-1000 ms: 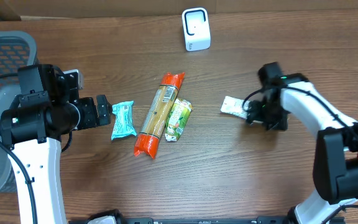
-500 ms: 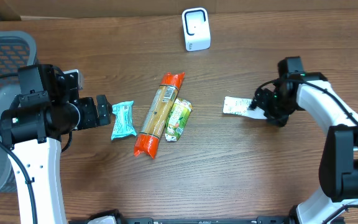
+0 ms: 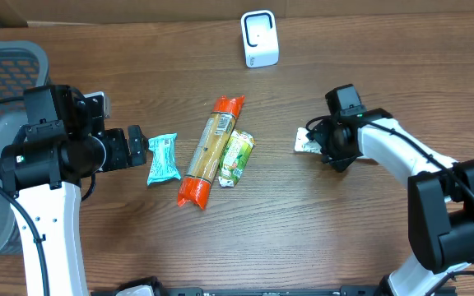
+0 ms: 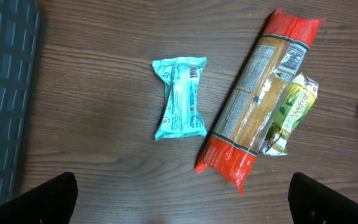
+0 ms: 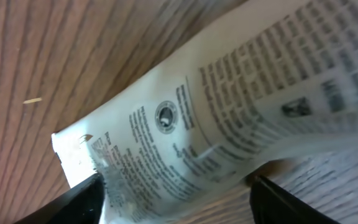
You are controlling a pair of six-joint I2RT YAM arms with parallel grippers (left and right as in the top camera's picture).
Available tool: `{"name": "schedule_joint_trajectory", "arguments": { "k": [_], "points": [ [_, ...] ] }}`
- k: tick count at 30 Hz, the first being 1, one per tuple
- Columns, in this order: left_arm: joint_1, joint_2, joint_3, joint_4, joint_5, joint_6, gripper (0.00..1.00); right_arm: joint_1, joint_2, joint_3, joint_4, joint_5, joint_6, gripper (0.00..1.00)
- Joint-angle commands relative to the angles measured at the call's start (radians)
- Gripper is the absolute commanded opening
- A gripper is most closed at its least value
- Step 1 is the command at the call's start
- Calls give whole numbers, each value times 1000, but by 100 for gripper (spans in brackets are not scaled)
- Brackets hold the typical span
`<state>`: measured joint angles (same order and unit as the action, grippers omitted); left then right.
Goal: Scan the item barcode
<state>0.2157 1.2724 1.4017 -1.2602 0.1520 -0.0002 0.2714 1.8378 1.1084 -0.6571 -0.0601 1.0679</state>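
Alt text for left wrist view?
A teal snack packet lies on a wooden table, a long red-ended pasta pack to its right with a small green packet against it. Fingertips of the open left gripper show in the bottom corners; a grey basket lines the left edge.

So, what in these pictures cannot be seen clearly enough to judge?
Overhead: the right gripper covers part of the white packet; a grip cannot be confirmed.
Right wrist: the packet's print is blurred, one end cut off by the edge; no barcode is legible.
Left wrist: the barcode on the teal packet is too small to read.
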Motion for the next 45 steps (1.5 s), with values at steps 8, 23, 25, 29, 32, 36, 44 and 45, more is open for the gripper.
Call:
{"name": "schedule_joint_trajectory", "arguments": {
  "k": [8, 23, 25, 29, 32, 36, 44, 45],
  "points": [
    [-6, -3, 20, 3, -6, 4, 100, -2, -18, -18, 36, -179, -431, 18],
    [-7, -3, 20, 3, -6, 4, 100, -34, -61, -10, -214, -279, -819, 28],
    [-7, -3, 20, 3, -6, 4, 100, -61, -109, -5, -200, -298, -764, 31],
    [-7, -3, 20, 3, -6, 4, 99, -116, -230, -2, -167, -273, -620, 44],
    [-7, -3, 20, 3, -6, 4, 100, -139, -284, -2, -109, -236, -510, 71],
    [-6, -3, 20, 3, -6, 4, 100, -138, -269, -4, -37, -75, -354, 91],
    [-7, -3, 20, 3, -6, 4, 100, -125, -95, -10, 66, 41, -244, 91],
    [-7, -3, 20, 3, -6, 4, 100, -125, -73, -10, 80, 40, -245, 91]
  ]
}}
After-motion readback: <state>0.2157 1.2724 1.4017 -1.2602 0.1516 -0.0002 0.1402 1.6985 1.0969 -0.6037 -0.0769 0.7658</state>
